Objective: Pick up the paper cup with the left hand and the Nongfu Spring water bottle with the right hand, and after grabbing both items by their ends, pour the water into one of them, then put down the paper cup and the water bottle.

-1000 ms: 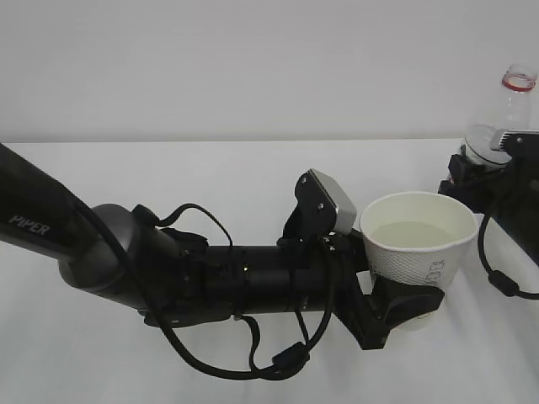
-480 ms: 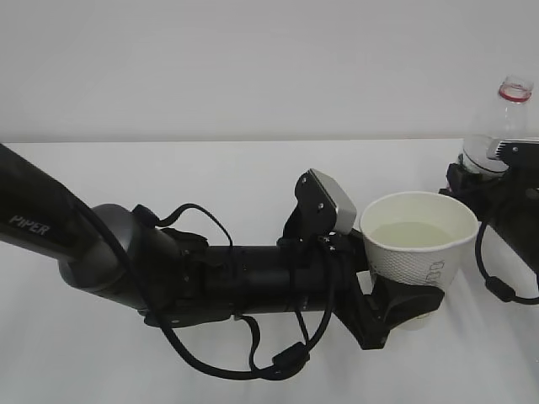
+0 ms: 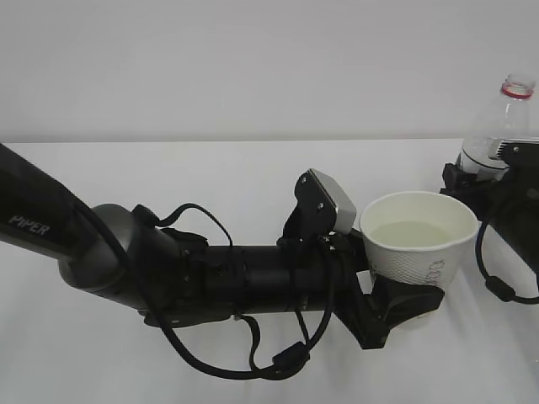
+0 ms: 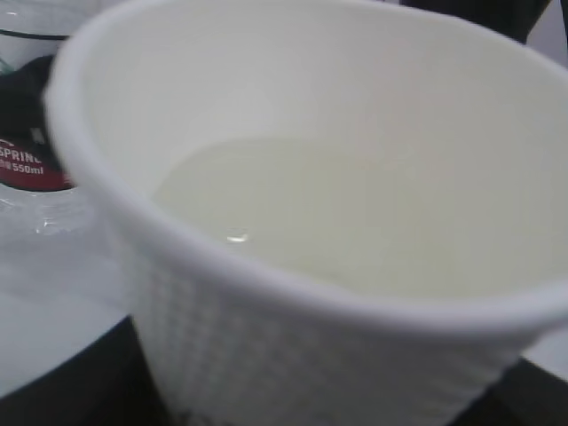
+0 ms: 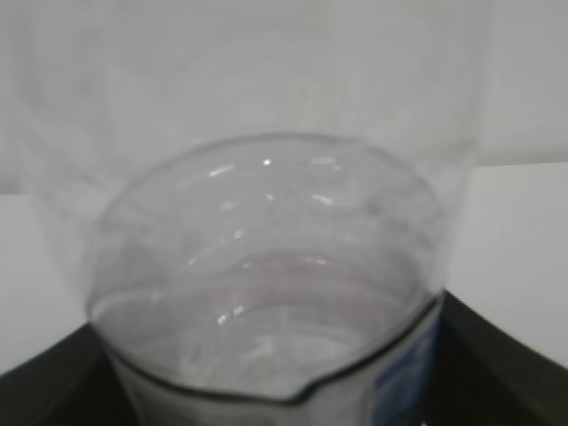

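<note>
Fingers (image 3: 396,307) on my left hand (image 3: 402,313) are clamping the water-filled white paper cup (image 3: 418,248); right grip state: can't tell.
Pouring looks done; clear ribbed plastic bottle (image 3: 497,126) is standing upright far right, so I'm lowering the cup next.

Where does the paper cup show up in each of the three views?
Exterior view: paper cup right of centre, low, on the end of the left arm, liquid inside.
Left wrist view: cup fills nearly the whole picture, seen from above its rim.
Right wrist view: not in it; only the bottle up close.
Shared landmark: the bottle, at the exterior's right edge and the left wrist's upper left.
</note>
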